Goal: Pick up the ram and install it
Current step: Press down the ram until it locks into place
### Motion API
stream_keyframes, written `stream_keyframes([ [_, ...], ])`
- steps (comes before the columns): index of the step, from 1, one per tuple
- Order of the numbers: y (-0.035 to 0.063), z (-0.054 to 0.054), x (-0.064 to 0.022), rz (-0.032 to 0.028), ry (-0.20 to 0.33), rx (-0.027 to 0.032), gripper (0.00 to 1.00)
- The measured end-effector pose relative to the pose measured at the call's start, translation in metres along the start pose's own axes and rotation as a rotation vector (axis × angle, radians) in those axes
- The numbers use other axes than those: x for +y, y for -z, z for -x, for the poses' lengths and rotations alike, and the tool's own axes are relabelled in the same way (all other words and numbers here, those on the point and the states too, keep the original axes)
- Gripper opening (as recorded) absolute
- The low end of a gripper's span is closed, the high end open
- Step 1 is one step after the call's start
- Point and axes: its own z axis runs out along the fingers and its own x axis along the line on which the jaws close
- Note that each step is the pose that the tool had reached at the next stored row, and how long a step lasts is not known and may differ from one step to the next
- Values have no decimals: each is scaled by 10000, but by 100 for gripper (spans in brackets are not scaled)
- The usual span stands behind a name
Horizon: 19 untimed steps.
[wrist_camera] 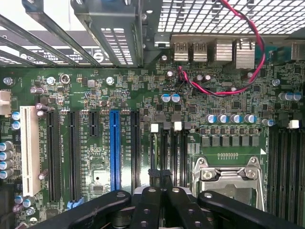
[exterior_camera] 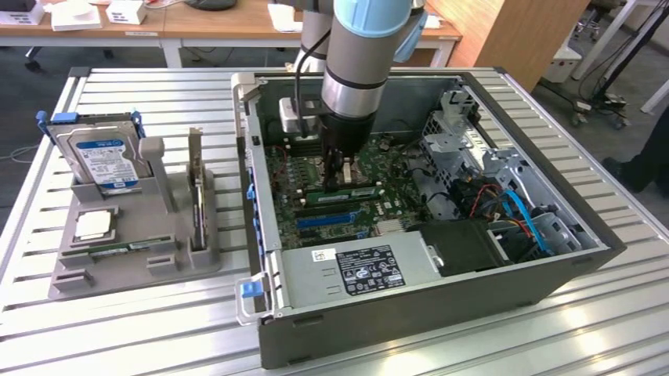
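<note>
**A:** Green narrow circuit-board stick with pale labels, the ram (exterior_camera: 353, 191): on the motherboard inside the open dark-grey computer case (exterior_camera: 418, 313), lying lengthwise right at the tips of the black pincer (exterior_camera: 337, 178). The fingers hide a short stretch of the stick near its left end in the exterior view.

**B:** Pincer (wrist_camera: 162, 191) closed tight, fingers pressed together. A dark edge sits at the tips. Can't tell if the stick is pinched or only touched.

**A:** Wrist view gives the board layout, which the exterior view does not: long blue plastic slot (wrist_camera: 114, 148), white plastic slot (wrist_camera: 29, 143), silver metal processor socket frame (wrist_camera: 228, 174), the last cut off by the fingers. Twisted red-and-black cable (wrist_camera: 257, 43) loops above.

**B:** Exterior view adds the grey moulded parts holder (exterior_camera: 125, 266) on the slatted metal bench (exterior_camera: 125, 337), with a blue-labelled hard drive (exterior_camera: 105, 160) standing in it, well apart from the case.

**A:** Room is tight. Case walls all round, and the grey power supply box (exterior_camera: 356, 270) is near the slots.
</note>
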Motion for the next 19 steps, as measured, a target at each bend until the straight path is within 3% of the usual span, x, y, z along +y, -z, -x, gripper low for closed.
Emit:
stream_keyframes([
  [19, -16, 1, -1, -4, 1, -7, 10],
])
